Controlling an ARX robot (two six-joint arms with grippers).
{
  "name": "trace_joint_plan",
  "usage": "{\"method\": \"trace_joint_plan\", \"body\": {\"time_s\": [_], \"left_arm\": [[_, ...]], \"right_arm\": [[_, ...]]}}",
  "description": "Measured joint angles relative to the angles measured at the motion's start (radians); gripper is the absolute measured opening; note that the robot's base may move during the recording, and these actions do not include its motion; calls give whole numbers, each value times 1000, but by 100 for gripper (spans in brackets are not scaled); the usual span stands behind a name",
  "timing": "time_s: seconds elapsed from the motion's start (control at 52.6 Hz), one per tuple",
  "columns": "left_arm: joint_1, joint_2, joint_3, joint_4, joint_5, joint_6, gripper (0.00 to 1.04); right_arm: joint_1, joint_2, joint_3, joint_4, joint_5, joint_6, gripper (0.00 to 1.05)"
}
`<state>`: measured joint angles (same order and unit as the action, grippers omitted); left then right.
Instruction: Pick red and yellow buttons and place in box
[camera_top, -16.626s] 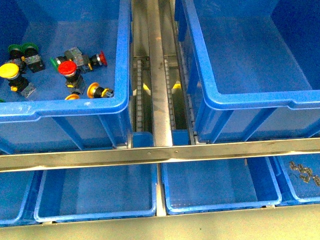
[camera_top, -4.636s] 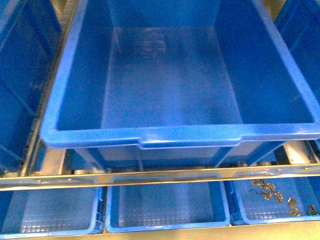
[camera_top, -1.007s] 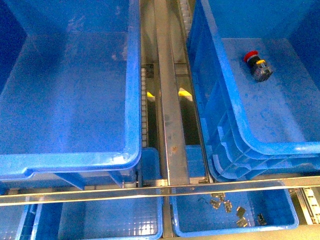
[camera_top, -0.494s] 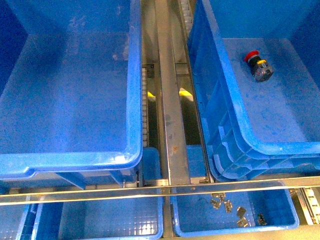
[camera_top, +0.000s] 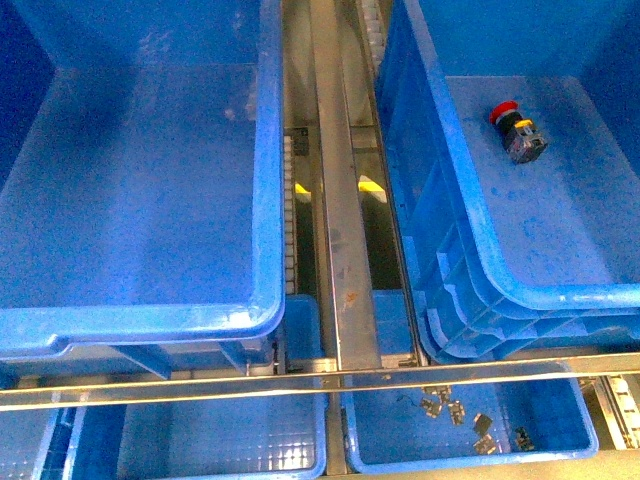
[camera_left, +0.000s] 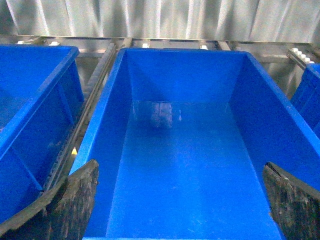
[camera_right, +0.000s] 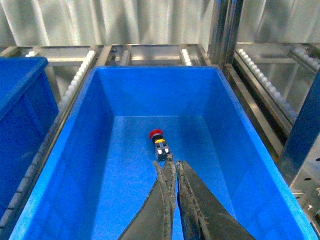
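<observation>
Deep blue plastic crate (camera_top: 478, 230) on steel roller rack (camera_top: 340, 200), corrugated metal wall (camera_right: 125, 20) behind, holds one red-capped push-button switch (camera_top: 515, 130). Left gripper (camera_left: 180, 164) spread wide; right gripper (camera_right: 174, 162) pinched closed (both empty).

Steel rail (camera_top: 345, 250) and shallow blue trays (camera_top: 200, 440), seen from above.
The rail is crossed by a steel bar (camera_top: 200, 385); small metal clips (camera_top: 437, 403) are scattered in the right-hand tray (camera_top: 390, 435).

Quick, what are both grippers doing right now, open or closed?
Left gripper: jaws wide open, empty.
Right gripper: jaws closed, holding nothing.
</observation>
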<state>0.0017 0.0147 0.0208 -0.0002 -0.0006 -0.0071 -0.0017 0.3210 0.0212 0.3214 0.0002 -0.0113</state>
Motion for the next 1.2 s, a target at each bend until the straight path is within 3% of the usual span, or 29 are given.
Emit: {"method": "trace_joint_plan", "body": {"time_s": [0.399,0.494,0.703,1.007,1.121,1.197], "left_arm": [[0,0,0,0,0,0,97],[0,0,0,0,0,0,97],[0,0,0,0,0,0,97],[0,0,0,0,3,0,97],[0,0,0,0,4,1,97],[0,0,0,0,3,0,97]], "right_arm": [[0,-144,0,-144,0,0,4],[0,-284,0,-310,0,0,4],[1,-315,0,-320,0,0,4],[1,-316,0,-320,2,0,74],[1,-317,0,-320,7,1,94],[1,-317,0,-320,5,2,100]]}}
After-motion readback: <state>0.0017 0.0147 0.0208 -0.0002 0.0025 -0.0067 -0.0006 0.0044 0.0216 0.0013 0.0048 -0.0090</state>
